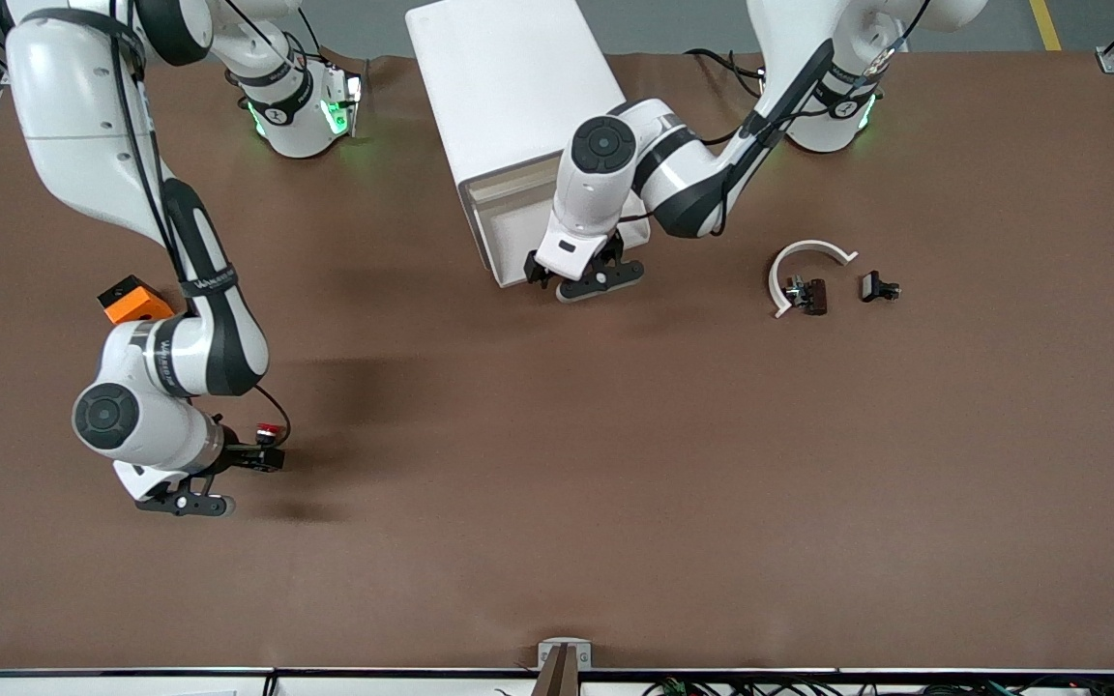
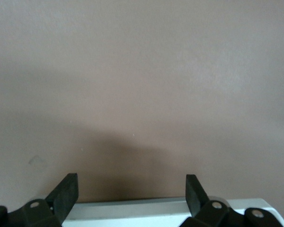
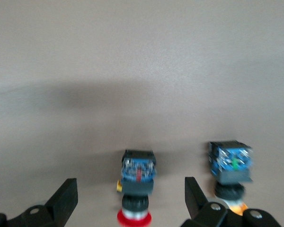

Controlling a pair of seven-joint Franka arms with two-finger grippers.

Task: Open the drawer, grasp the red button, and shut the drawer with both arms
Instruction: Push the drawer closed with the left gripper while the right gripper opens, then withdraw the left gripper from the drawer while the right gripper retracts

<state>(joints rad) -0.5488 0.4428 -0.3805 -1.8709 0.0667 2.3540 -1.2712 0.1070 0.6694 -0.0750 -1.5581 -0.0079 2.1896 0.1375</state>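
Note:
The red-capped button (image 3: 137, 182) lies on its side on the table between the open fingers of my right gripper (image 3: 130, 189), cap toward the hand and untouched. In the front view its red cap (image 1: 268, 430) shows just beside my right gripper (image 1: 260, 455), low over the table at the right arm's end. My left gripper (image 1: 545, 275) is open, low at the front of the white cabinet (image 1: 509, 87). A white drawer edge (image 2: 146, 210) lies between its fingers (image 2: 66, 191). I cannot tell how far out the drawer stands.
A like button with a yellow-orange cap (image 3: 231, 165) lies beside the red one. An orange cube (image 1: 134, 300) sits by the right arm. A white curved piece (image 1: 806, 253) and two small black parts (image 1: 813, 296) (image 1: 878, 287) lie toward the left arm's end.

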